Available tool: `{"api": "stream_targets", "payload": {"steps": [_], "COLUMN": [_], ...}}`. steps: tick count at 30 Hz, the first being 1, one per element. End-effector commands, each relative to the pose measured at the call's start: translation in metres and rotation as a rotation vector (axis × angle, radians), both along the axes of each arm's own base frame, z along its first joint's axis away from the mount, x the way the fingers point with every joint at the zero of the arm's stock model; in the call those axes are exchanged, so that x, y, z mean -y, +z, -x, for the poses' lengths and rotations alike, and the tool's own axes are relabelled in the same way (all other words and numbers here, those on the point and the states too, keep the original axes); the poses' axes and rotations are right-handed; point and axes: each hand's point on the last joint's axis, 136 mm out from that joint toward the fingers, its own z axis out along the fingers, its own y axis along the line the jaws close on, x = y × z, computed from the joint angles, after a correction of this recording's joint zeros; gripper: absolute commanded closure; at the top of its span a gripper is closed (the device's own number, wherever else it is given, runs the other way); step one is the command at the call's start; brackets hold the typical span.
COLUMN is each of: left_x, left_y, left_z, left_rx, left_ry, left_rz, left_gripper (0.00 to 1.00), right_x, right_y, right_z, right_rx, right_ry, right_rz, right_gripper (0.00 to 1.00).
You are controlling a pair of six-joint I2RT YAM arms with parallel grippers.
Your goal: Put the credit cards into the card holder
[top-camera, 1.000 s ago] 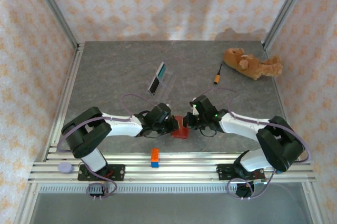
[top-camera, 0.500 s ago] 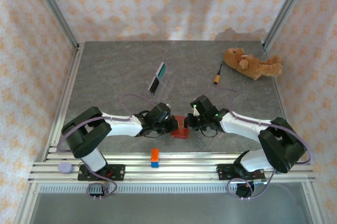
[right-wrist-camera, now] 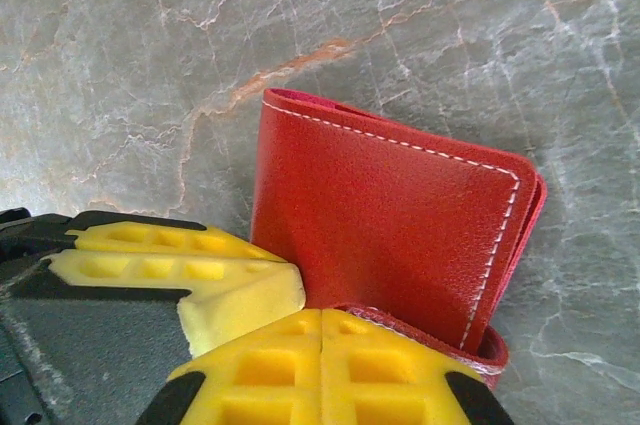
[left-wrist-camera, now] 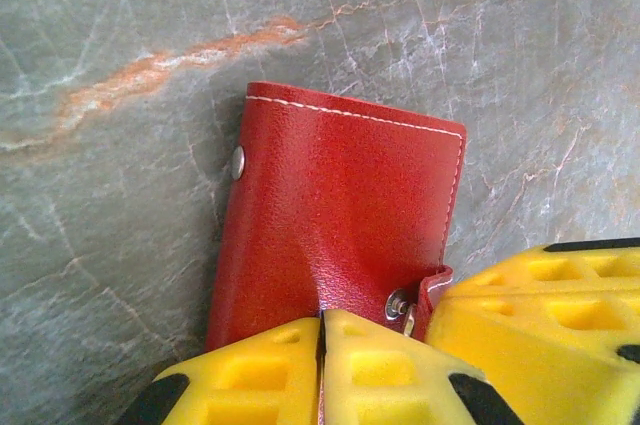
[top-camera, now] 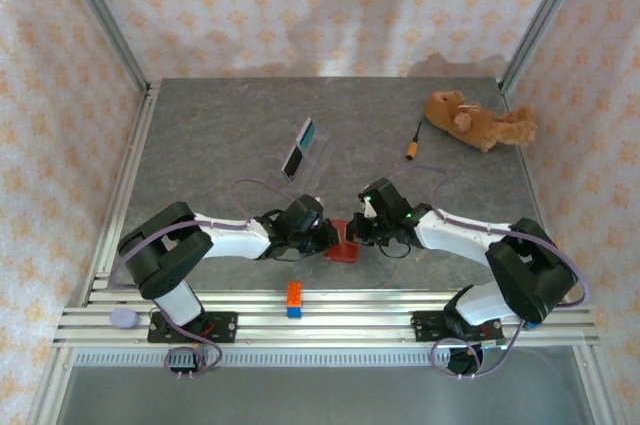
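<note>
Red card holder [left-wrist-camera: 340, 215]: lying folded on veined grey counter [left-wrist-camera: 120, 25], white stitching edging it.
Left fingers [left-wrist-camera: 250, 380]: pinching its near edge.
Right fingers [right-wrist-camera: 400, 375]: pressing shut, touching it.

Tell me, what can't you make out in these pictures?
- Inside of the card holder: folded shut, both wrist views.
- Its near edge: behind the yellow fingers, left wrist view.
- Credit cards: too small to count, top view.
</note>
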Motion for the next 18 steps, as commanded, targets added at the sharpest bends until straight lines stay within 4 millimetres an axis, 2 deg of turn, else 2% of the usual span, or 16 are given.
{"api": "stream_targets", "payload": {"steps": [1,9,13,18], "left_x": [-0.02,-0.019,-0.02,-0.021], "left_y": [-0.027,-0.026,-0.027,-0.027], "left_z": [0.006,0.007,0.007,0.007], "left_rx": [-0.051,-0.048,-0.05,-0.049], "left_ry": [0.031,0.03,0.032,0.032], "left_rz": [-0.077,-0.076,-0.078,-0.079], "left_gripper": [0.89,0.89,0.89,0.89], "right_x": [-0.002,0.003,0.001,0.008], "right_y": [0.002,-0.017,-0.018,-0.02], "right_z": [-0.008,-0.005,-0.005,-0.002], "right_rx": [0.022,-0.002,-0.007,0.001], "right_ry": [-0.012,-0.015,-0.018,-0.012], "right_rz": [0.006,0.036,0.021,0.057], "right_gripper": [1.0,1.0,1.0,1.0]}}
